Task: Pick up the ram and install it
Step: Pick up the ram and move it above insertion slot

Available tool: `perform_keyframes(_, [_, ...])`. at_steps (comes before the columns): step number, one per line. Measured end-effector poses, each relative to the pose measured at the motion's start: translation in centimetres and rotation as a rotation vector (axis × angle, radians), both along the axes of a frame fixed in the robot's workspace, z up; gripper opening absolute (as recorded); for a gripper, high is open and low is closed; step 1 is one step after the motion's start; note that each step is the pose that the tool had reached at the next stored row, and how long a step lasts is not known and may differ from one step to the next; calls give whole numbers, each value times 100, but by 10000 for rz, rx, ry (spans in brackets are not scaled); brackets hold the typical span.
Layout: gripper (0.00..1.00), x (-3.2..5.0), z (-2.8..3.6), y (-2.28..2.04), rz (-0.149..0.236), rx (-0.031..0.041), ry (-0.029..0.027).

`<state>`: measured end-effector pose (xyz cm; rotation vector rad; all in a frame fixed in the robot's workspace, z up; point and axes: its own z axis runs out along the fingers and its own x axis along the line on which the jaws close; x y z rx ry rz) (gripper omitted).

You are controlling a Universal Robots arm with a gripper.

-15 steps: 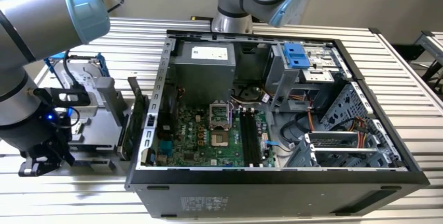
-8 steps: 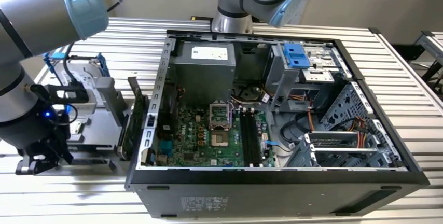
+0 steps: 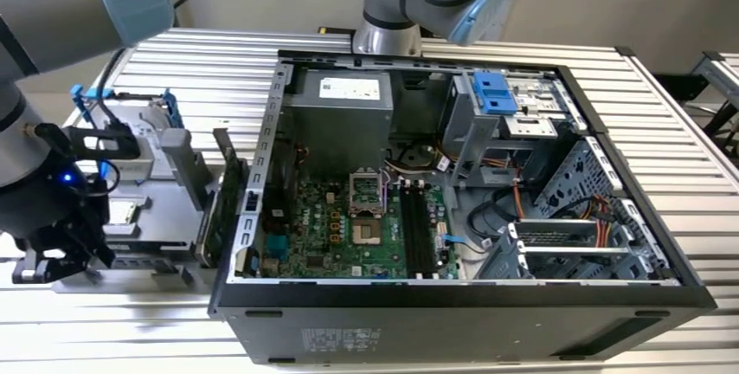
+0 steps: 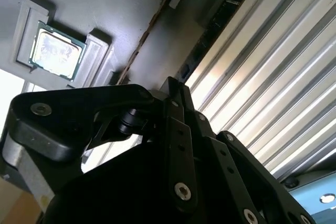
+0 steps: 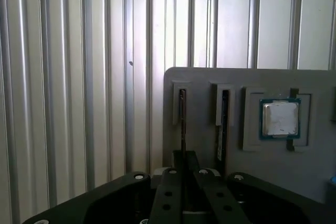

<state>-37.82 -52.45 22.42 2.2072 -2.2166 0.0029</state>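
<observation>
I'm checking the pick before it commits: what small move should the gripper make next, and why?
Probably a short lift straight up with the ram, which stands on edge in the gray holder; in the first wrist view the gripper is closed on it.

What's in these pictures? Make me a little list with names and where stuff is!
gripper: above the gray tray, closed on the ram
ram: standing on edge in a tray slot
second stick: in the neighbouring slot
square chip: lying in a tray pocket
computer case: open, beside the tray
</observation>
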Motion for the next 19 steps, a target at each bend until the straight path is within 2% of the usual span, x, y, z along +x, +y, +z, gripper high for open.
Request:
perform_keyframes(6, [0,-1,136,1,1,1,-1])
perform_keyframes(19, [0,-2,713,2,-1,-1,1])
